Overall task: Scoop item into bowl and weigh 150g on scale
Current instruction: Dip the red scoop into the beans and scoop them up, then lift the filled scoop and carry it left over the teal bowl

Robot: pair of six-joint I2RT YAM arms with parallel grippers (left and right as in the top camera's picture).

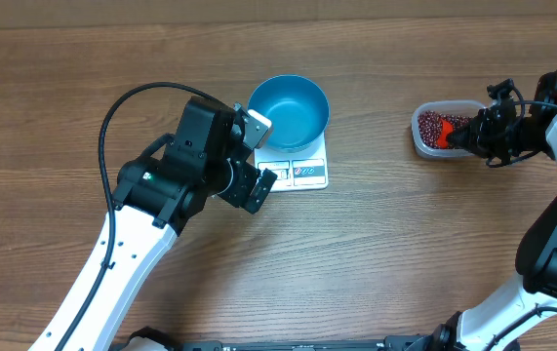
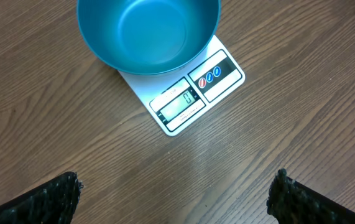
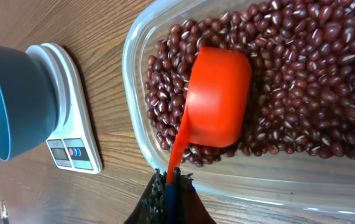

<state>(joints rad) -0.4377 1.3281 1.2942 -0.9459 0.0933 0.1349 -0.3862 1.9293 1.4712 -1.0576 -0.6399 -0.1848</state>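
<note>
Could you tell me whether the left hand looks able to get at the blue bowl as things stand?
Probably yes: the left hand is open and hovers close to the scale, facing the bowl on it, with only bare table between them. The right hand is away at the bean tub.

Bright, even light from above; a soft shadow lies just beside the round bright-blue smooth bowl (image 1: 289, 109), whose inside shows mild sheen.
</note>
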